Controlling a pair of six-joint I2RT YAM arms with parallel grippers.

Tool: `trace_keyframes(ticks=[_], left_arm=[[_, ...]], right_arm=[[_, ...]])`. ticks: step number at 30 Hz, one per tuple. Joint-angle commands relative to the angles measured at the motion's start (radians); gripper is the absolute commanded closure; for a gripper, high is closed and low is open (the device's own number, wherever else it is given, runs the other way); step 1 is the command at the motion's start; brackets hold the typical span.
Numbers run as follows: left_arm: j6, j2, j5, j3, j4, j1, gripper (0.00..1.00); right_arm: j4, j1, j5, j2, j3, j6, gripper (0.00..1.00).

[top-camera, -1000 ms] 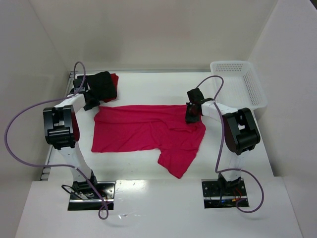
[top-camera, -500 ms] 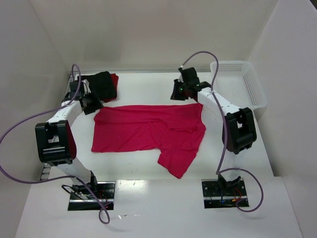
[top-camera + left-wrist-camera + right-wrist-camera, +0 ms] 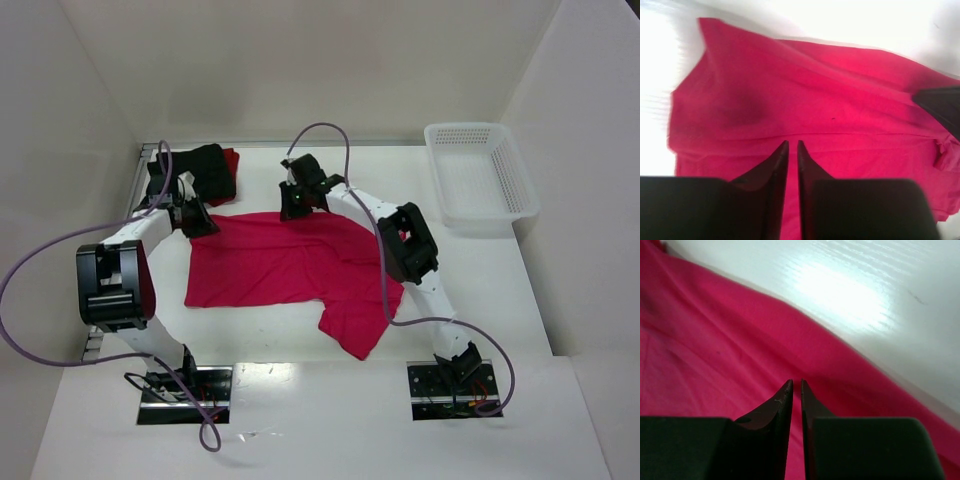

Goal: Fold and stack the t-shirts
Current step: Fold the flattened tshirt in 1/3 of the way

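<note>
The crimson-pink t-shirt [image 3: 270, 265] [image 3: 815, 90] [image 3: 715, 355] lies spread on the white table. My right gripper [image 3: 296, 207] [image 3: 796, 382] sits at the shirt's far edge near the middle, jaws shut and empty above the pink cloth. My left gripper [image 3: 198, 226] [image 3: 792, 144] moves above the shirt's far left corner, jaws almost together off the cloth. A folded black t-shirt [image 3: 208, 170] lies on a darker red t-shirt [image 3: 232, 160] at the far left.
A white perforated basket [image 3: 480, 180] stands at the far right. Walls close in the table on the left, back and right. The right arm [image 3: 405, 240] stretches across the shirt's right side. Purple cables [image 3: 330, 135] loop from both arms.
My right gripper swept left along the far edge. My left gripper moved over the far left corner and its jaws came together.
</note>
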Motion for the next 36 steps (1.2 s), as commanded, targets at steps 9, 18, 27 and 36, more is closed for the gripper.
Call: trace_keyframes(ticks=[9,18,27,36], left_arm=[[-0.018,0.137,-0.016,0.055,0.051,-0.061,0.92],[-0.008,0.156,-0.067,0.064,0.031,-0.070,0.90],[0.001,0.174,-0.067,0.064,0.031,-0.079,0.87],[0.001,0.193,-0.067,0.064,0.031,-0.079,0.88]], right_arm=[[0.005,0.009,0.084,0.071,0.144,-0.007,0.84],[-0.026,0.009,0.095,0.081,0.134,-0.053,0.80],[-0.078,0.009,0.233,0.036,0.036,-0.143,0.56],[-0.078,0.009,0.282,0.048,0.011,-0.143,0.73]])
